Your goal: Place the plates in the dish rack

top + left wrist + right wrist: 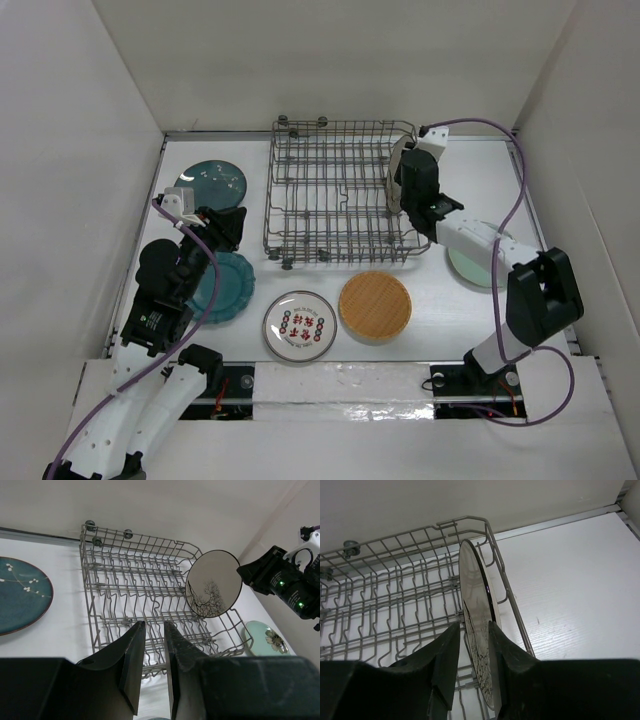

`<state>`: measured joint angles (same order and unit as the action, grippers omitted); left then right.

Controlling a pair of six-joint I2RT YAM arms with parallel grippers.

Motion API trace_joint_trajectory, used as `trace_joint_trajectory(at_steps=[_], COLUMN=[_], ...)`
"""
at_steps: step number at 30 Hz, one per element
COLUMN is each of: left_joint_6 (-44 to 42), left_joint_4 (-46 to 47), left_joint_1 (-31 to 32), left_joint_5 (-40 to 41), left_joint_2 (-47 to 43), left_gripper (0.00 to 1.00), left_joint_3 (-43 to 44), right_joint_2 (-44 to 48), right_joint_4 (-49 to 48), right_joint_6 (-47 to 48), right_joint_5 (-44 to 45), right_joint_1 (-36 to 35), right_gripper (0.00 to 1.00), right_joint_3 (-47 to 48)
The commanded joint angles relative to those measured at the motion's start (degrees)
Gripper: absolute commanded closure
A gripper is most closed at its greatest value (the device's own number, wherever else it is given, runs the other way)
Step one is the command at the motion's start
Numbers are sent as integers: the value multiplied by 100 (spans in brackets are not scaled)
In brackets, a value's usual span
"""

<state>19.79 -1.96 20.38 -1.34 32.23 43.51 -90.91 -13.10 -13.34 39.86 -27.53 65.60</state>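
At the right end of the grey wire dish rack (335, 190), the right gripper (474, 626) straddles the glossy beige-grey plate (471, 587), which stands on edge between the tines. Squeezing or let go, can't tell. The left gripper (155, 627) is slightly parted, holding nothing. Flat on the white table (440, 300): dark teal plate (210, 182), scalloped teal plate (232, 290), patterned plate (299, 325), woven tan plate (375, 307), pale green plate (470, 272). Plain white walls (350, 60).
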Motion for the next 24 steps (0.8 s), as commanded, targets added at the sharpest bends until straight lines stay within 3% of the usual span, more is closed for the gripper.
trace_joint_trajectory(at_steps=[1,5,8,10,13,18,22,24], left_joint_6=[-19,-19,-19,-19,-19,-28,-19,-19], left_joint_4=[327,319,327,319,336,345,380,380], left_joint_1=[-17,-17,-17,-17,-17,-17,-17,-17], left_joint_5=[-59,-59,-6,37,195,529,618,635], left_joint_2=[-50,-67,-103,-129,-217,-366,-489,-516], left_gripper=[81,81,81,81,82,86,100,100], left_joint_3=[-62,-62,-62,-62,-79,-97,-123,-132], right_joint_2=[539,969,1216,1059,630,145,-136,-443], right_joint_4=[-114,-148,-350,-272,96,107,-314,-526], right_joint_6=[-151,-326,-441,-459,-327,-897,-1802,-2128], right_joint_5=[-65,-512,-1609,-2506,-2825,-3229,-3002,-2713], right_joint_1=[-42,-42,-156,-323,-1024,-2508,-3335,-3574], right_gripper=[61,60,62,75,100,100,100,94], right_joint_3=[-30,-223,-355,-242,145,217,-239,-302])
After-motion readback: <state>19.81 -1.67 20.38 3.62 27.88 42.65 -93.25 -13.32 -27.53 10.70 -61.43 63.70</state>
